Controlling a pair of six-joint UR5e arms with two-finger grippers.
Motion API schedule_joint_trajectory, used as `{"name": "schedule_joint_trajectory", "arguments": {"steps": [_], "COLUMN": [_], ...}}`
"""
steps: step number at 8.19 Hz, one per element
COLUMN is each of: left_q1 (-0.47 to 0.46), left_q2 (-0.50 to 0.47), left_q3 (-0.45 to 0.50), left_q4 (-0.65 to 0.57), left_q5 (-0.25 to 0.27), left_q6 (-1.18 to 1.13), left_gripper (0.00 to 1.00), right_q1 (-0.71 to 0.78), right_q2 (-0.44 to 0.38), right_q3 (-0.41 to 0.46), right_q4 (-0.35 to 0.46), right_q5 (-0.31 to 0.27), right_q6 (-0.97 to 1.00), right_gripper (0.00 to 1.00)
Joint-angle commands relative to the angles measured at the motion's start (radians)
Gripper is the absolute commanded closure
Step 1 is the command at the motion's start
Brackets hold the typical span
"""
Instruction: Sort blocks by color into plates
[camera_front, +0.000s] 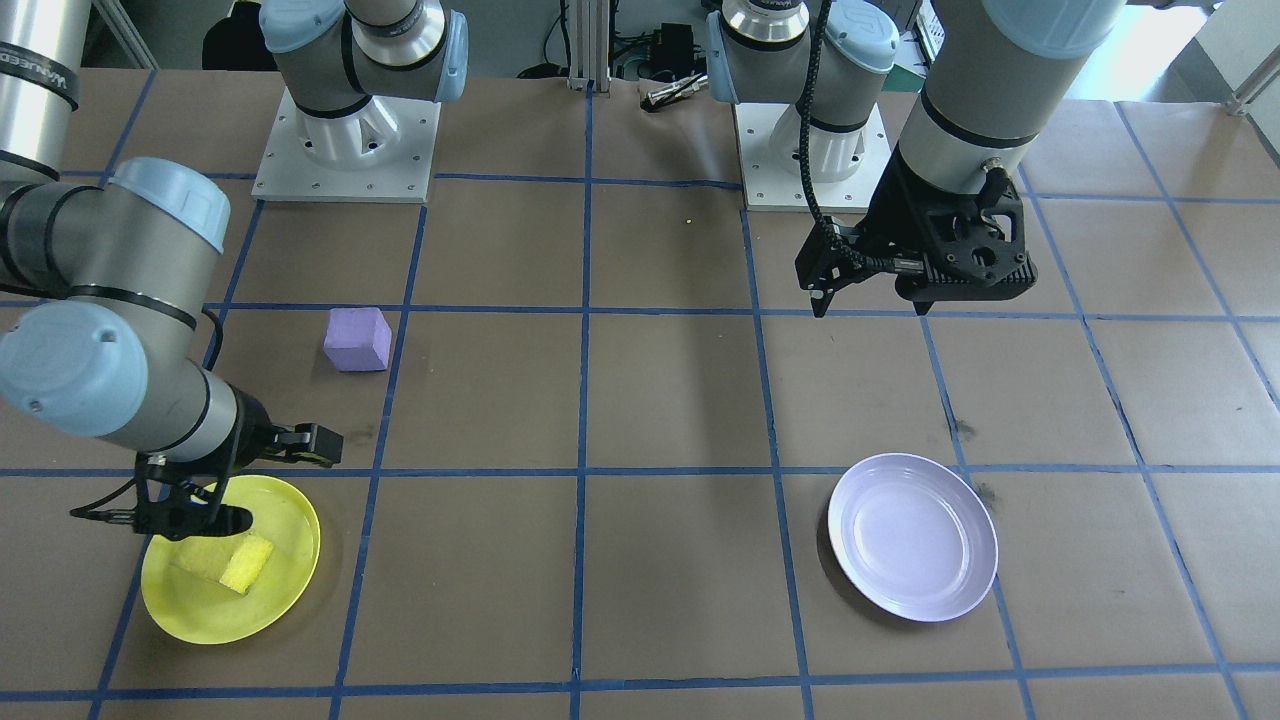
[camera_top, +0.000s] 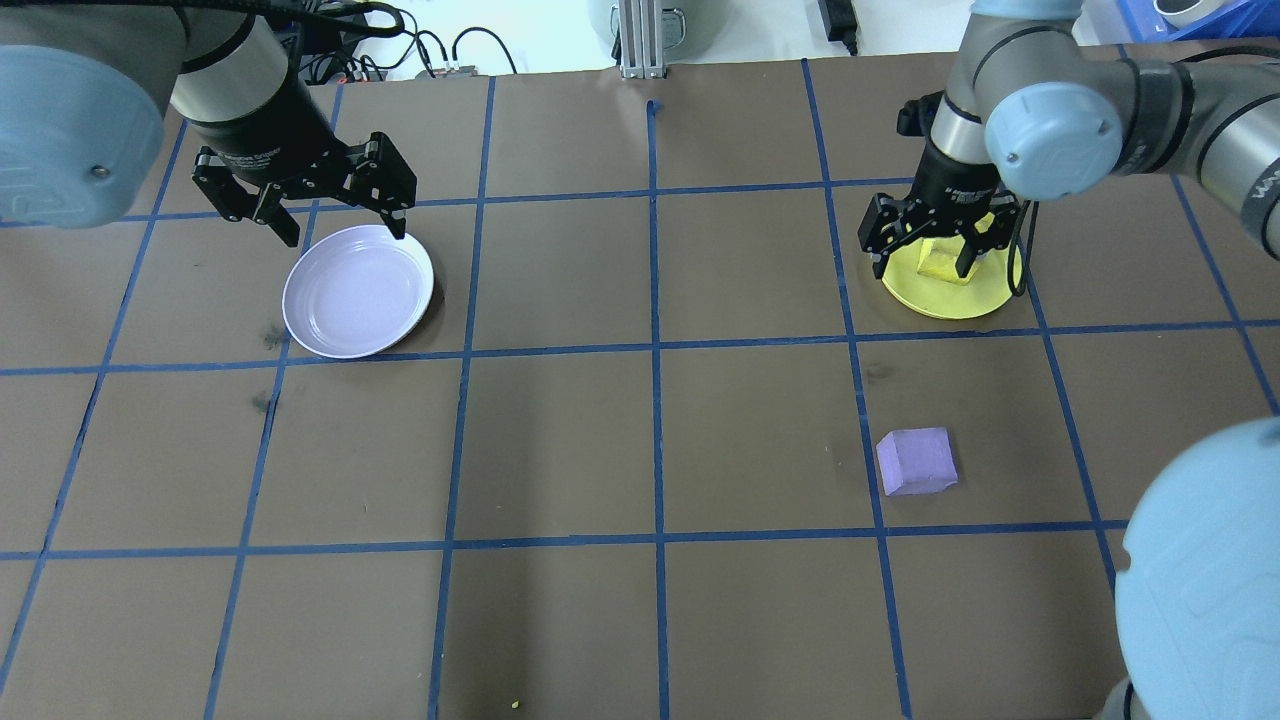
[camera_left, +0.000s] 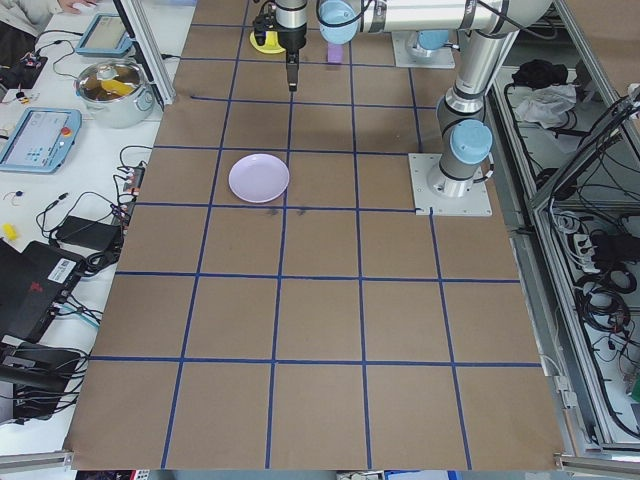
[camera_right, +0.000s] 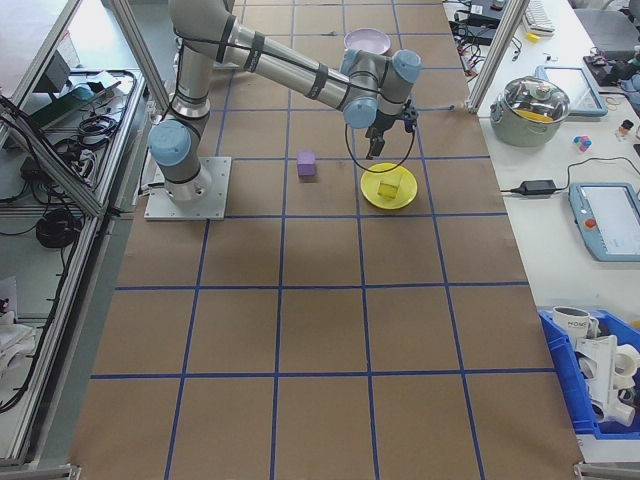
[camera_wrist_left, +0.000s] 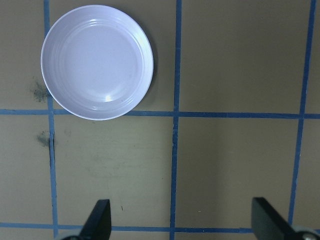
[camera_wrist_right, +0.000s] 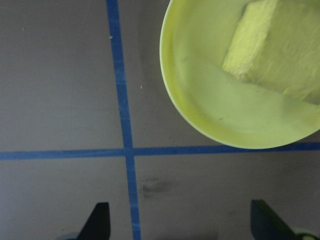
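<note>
1 block sorted, 1 left — both grippers empty, jaws apart.

The yellow block (camera_front: 246, 563) lies in the yellow plate (camera_front: 285, 520) under the right gripper (camera_top: 938, 245). The purple block (camera_top: 916, 461) sits on bare table toward the robot's edge, well apart from the lavender plate (camera_top: 300, 325) below the left gripper (camera_top: 335, 225). Risk: a long carry across — a weak pinch on soft foam could drop it short.

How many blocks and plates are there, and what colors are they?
Yellow blocks: 1, the yellow block lying in the yellow plate
Purple blocks: 1, the purple block on the table
Yellow plates: 1
Lavender plates: 1, the lavender plate, with nothing in it
Total: 4 things
</note>
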Motion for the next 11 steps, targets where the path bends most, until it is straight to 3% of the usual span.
{"name": "schedule_joint_trajectory", "arguments": {"steps": [1,2,3,5,9,10,11], "left_q1": [0.000,0.000,0.000,0.000,-0.005,-0.005,-0.005], "left_q2": [0.003,0.001,0.001,0.001,0.029,0.029,0.029], "left_q3": [-0.002,-0.002,-0.002,0.000,0.007,0.003,0.001], "left_q4": [0.002,0.002,0.002,0.002,-0.009,-0.010,-0.012], "left_q5": [0.001,0.001,0.002,0.002,-0.029,-0.024,-0.022], "left_q6": [0.001,0.003,0.003,0.003,-0.014,-0.011,-0.010], "left_gripper": [0.00,0.00,0.00,0.00,0.00,0.00,0.00], "right_q1": [0.054,0.052,0.055,0.054,0.055,0.055,0.055], "right_q2": [-0.145,-0.182,-0.190,-0.186,-0.167,-0.166,-0.166], "right_q3": [0.283,0.370,0.394,0.432,0.468,0.472,0.480], "right_q4": [0.005,-0.044,-0.052,-0.045,-0.075,-0.075,-0.074], "right_q5": [-0.039,-0.075,-0.080,-0.059,-0.082,-0.082,-0.083], "right_q6": [-0.049,-0.060,-0.064,-0.069,-0.065,-0.061,-0.057], "right_gripper": [0.01,0.01,0.01,0.04,0.09,0.25,0.63]}}
